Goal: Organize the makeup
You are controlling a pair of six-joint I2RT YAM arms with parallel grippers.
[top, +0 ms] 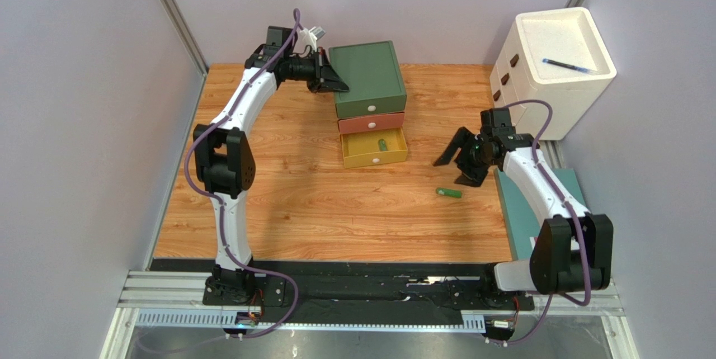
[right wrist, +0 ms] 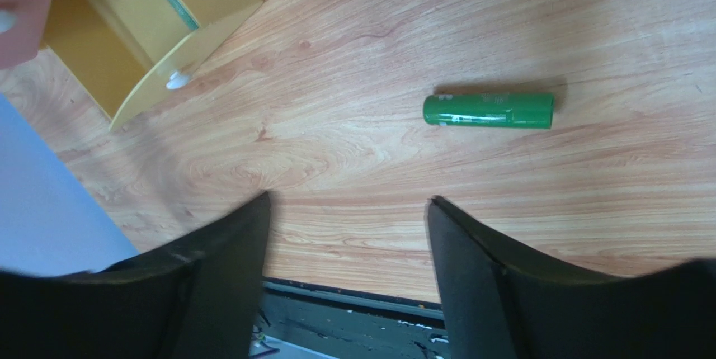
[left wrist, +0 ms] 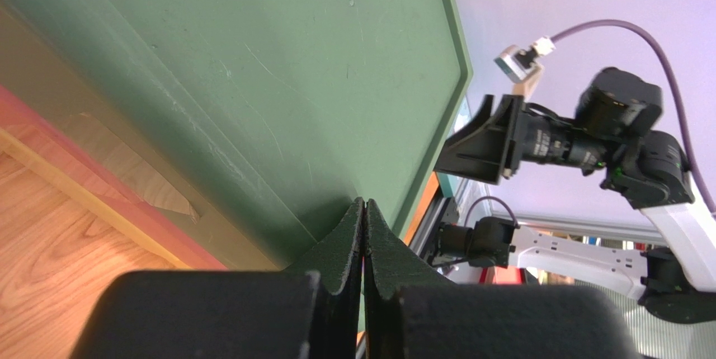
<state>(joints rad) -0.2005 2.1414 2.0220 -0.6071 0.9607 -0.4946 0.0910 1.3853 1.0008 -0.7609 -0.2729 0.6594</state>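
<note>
A green tube lies on the wooden table right of centre; it also shows in the right wrist view. A second green tube lies in the open yellow drawer of the drawer box. My right gripper is open and empty, above the table just up and right of the loose tube. My left gripper is shut and empty, its tips against the green top at the box's left edge. The other makeup is out of view.
A white drawer cabinet stands at the back right with a blue pen on top. A teal mat lies under the right arm. The red drawer is shut.
</note>
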